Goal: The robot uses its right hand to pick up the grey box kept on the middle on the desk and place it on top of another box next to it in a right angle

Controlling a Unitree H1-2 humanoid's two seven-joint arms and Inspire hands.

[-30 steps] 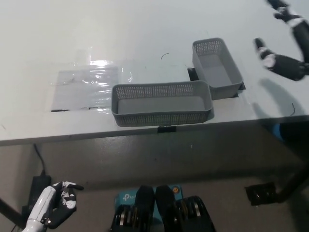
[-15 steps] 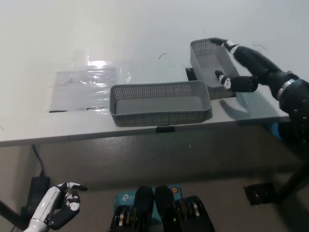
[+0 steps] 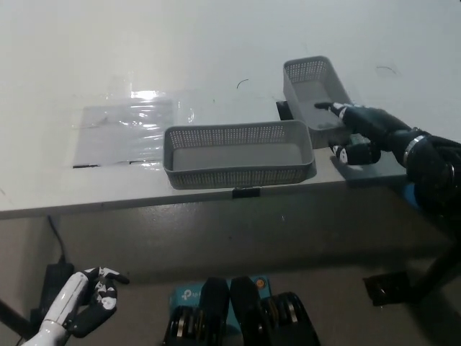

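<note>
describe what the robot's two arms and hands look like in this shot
The right robot hand is black with pale fingertip caps, on a thick black arm with a thin silvery ring at the wrist. The left robot hand, at the lower left below the desk edge, has a smooth white shell over the forearm and back, with dark fingers and palm and whitish tips.

My right hand (image 3: 358, 132): black, white patches at fingertips, silver wrist ring. My left hand (image 3: 91, 298): white shell, black finger segments.

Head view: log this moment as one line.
right hand: at far basket near end, grasp unclear | left hand: resting low | near basket: untouched
</note>
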